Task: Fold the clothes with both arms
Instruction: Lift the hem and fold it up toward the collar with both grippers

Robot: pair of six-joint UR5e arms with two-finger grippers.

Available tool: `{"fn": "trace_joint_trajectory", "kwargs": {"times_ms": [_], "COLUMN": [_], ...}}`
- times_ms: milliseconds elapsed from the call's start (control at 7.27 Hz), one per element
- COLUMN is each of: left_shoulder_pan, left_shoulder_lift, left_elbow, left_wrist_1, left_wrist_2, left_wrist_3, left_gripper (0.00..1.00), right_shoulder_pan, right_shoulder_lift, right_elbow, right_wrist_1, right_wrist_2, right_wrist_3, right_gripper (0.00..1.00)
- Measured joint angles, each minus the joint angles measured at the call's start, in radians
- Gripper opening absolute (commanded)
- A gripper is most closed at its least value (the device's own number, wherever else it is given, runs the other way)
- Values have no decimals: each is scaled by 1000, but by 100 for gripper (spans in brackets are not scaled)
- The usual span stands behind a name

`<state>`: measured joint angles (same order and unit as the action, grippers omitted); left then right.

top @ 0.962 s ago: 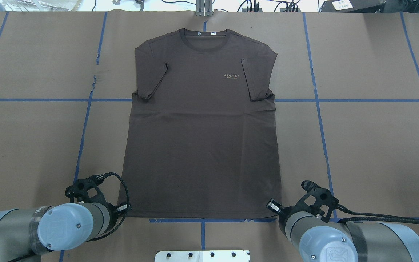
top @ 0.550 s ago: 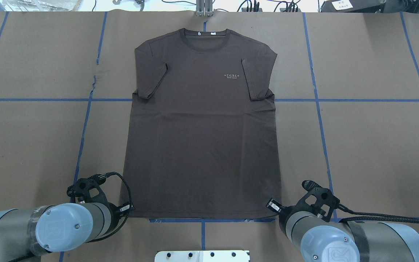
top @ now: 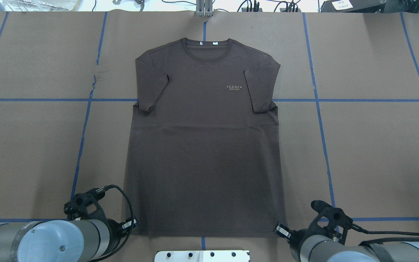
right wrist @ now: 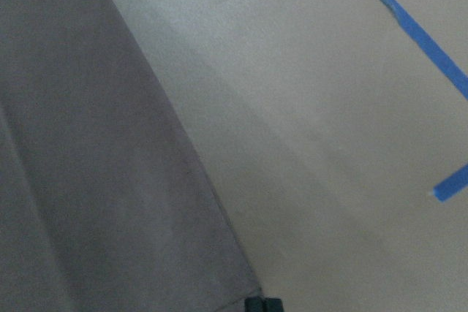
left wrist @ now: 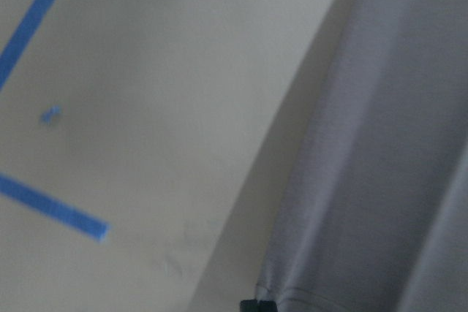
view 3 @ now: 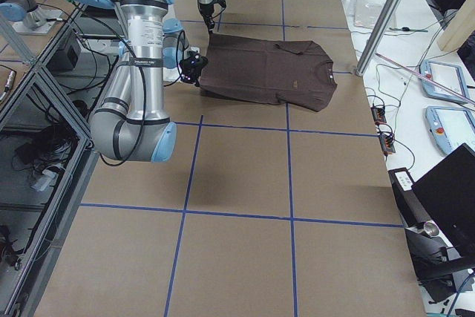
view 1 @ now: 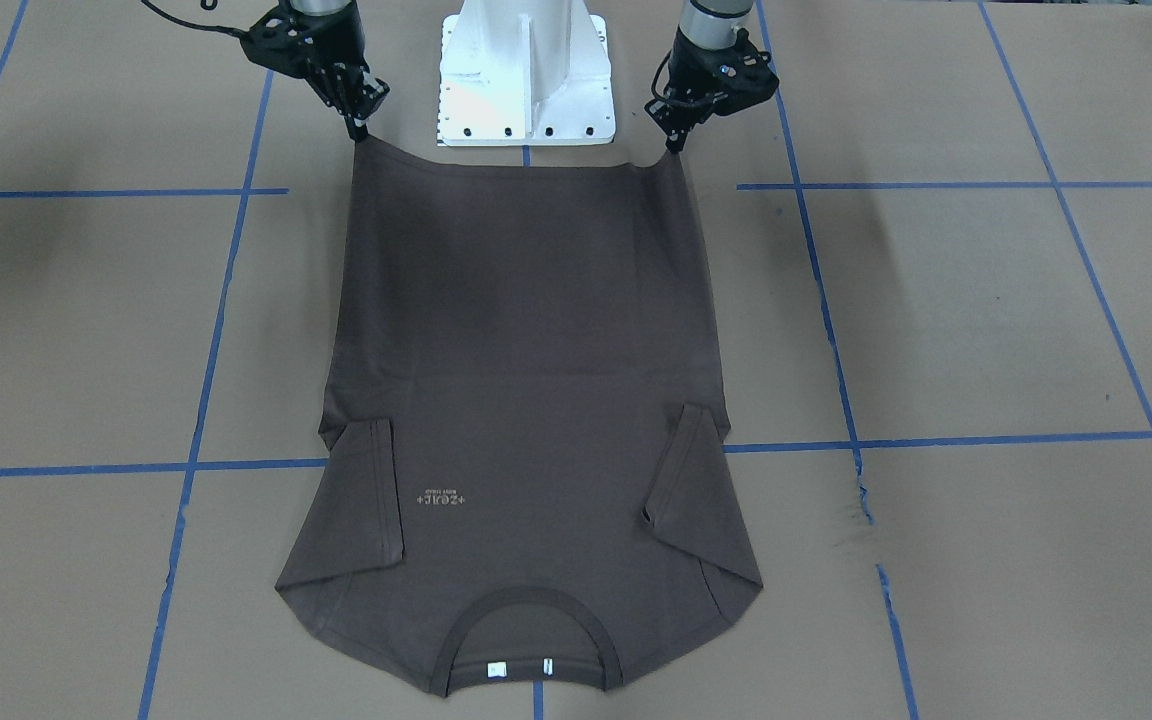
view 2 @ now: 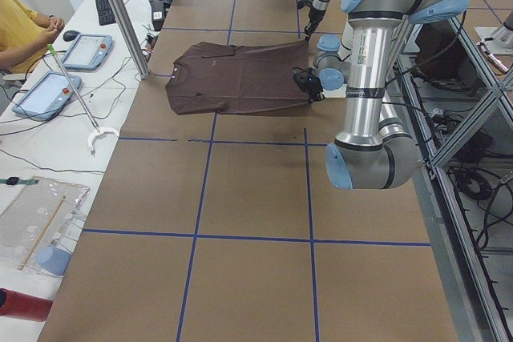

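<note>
A wide table [top: 376,145] is covered in brown paper and marked into large squares by blue tape lines [top: 318,109].

At the robot's edge of the table, left of centre, the left arm [top: 49,243] reaches in low. The left gripper [view 1: 674,148] is pinched closed on the left corner of the hem of a dark brown t-shirt [top: 204,145]. That corner is lifted a little off the surface. The left wrist camera shows the shirt's side edge casting a shadow on the paper, with a dark fingertip [left wrist: 257,305] at the corner of the cloth.

The t-shirt lies face up along the middle of the table, drawn smooth from the robot's edge toward the far edge. Its ribbed collar [top: 204,45], with small white tags [top: 215,43] inside, points to the far edge. Both short sleeves [top: 151,87] are folded inward over the chest. A small pale logo [top: 235,88] sits beside the sleeve on the robot's right. The hem [view 1: 521,165] dips slightly between its two raised corners. A white base pedestal [view 1: 524,70] stands just past the hem, at the middle of the robot's edge.

Right of centre, the right arm [top: 358,251] mirrors the left. The right gripper [view 1: 357,130] is clamped on the other hem corner, raised to about the same height. The right wrist camera shows that side edge, its shadow, and a dark fingertip [right wrist: 262,303] at the corner.
</note>
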<state>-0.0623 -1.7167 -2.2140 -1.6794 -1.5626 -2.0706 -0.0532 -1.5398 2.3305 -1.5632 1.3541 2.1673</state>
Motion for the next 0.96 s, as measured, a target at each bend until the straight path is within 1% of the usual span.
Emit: {"fn": "trace_joint_trajectory", "kwargs": {"times_ms": [137,275,412,550,687,825,962], "left_shoulder_pan": [32,22,-41,-126,-202,-268,-340], "left_shoulder_lift": [0,-8,-37,-85,-137,-186,-229], "left_elbow": [-53,-80,-75,-37,25,96,178], "left_wrist_1": [38,73,90,96,94,74,24], "left_wrist_2": [-2,-3,-5,-8,-9,-8,-7], "left_wrist_3": [-50,-36,44,136,217,291,348], "left_gripper": [0,0,0,0,0,0,0], "right_shoulder_pan": [-3,36,97,172,250,327,406], "right_shoulder_lift": [-21,-26,-9,43,110,174,233], "right_elbow": [52,76,69,23,-44,-116,-193], "right_wrist_1": [0,0,0,-1,-1,-1,3], "right_wrist_2": [1,2,2,1,7,27,62], "right_wrist_3": [-1,-9,-44,-104,-162,-226,-296], "right_gripper": [0,0,0,0,0,0,0]}}
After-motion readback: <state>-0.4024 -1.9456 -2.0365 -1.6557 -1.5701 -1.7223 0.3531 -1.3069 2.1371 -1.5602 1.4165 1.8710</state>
